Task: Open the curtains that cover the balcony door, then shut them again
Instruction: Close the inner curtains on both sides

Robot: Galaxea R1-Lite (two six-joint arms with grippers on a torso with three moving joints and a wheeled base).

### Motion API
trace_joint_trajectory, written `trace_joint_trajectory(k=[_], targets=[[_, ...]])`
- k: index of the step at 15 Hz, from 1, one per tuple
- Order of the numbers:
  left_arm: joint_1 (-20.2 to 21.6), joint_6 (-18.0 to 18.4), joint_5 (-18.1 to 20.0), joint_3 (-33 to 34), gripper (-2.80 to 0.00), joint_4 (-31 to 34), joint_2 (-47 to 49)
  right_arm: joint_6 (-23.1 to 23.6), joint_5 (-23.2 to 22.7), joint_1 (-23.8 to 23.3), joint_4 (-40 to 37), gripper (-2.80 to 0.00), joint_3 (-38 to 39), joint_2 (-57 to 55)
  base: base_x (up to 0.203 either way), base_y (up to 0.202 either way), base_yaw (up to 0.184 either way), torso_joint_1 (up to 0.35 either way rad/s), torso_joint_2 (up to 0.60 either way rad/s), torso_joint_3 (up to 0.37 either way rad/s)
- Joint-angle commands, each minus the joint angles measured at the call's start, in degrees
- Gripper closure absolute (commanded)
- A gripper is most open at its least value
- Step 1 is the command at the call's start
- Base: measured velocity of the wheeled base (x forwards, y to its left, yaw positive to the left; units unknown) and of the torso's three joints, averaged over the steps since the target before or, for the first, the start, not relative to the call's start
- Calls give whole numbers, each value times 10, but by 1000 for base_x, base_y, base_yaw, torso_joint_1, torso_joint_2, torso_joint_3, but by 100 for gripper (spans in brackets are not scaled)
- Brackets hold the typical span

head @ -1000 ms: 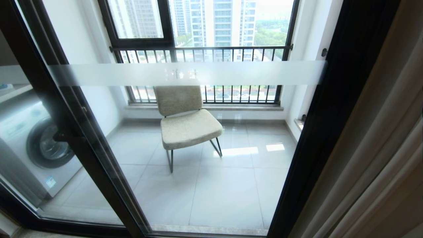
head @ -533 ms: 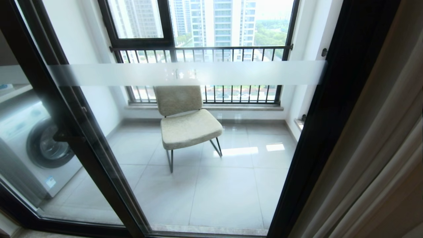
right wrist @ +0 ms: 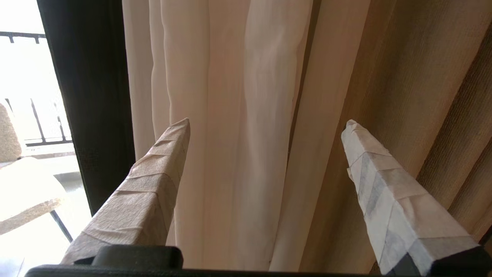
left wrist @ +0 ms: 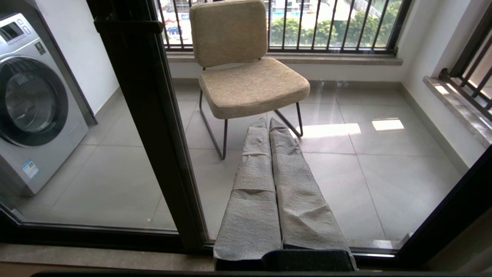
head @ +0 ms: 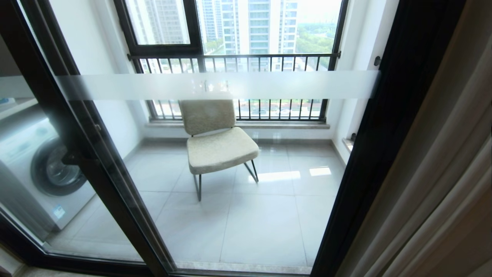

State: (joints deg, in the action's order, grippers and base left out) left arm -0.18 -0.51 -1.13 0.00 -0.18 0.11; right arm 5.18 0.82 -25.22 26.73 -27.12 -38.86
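The curtains are bunched at the right of the balcony door, whose clear glass in a thick black frame carries a frosted white band. In the right wrist view, white sheers hang beside the beige drape. My right gripper is open, its taped fingers spread wide in front of the sheer folds, nothing between them. My left gripper is shut and empty, pointing at the glass low down. Neither arm shows in the head view.
Behind the glass stand a beige chair on the tiled balcony floor, a washing machine at the left, and a black-framed window with a barred railing. A black door post rises beside the left gripper.
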Motion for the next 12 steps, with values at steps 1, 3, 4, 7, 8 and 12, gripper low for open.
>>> trace_joint_trajectory(k=[1,3,4,7,8,12], targets=[[0,0,0,0,0,0,0,0,-1,1,7,-280,-7,-34,0,0,0,0,0,0],[0,0,0,0,0,0,0,-2,-1,2,20,-280,-21,-65,0,0,0,0,0,0],[0,0,0,0,0,0,0,-8,-2,2,31,-280,-30,-83,0,0,0,0,0,0],[0,0,0,0,0,0,0,-21,-5,3,47,-280,-58,-139,0,0,0,0,0,0],[0,0,0,0,0,0,0,-24,-5,3,48,-280,-69,-157,0,0,0,0,0,0],[0,0,0,0,0,0,0,-42,-6,4,48,-280,-109,-211,0,0,0,0,0,0]])
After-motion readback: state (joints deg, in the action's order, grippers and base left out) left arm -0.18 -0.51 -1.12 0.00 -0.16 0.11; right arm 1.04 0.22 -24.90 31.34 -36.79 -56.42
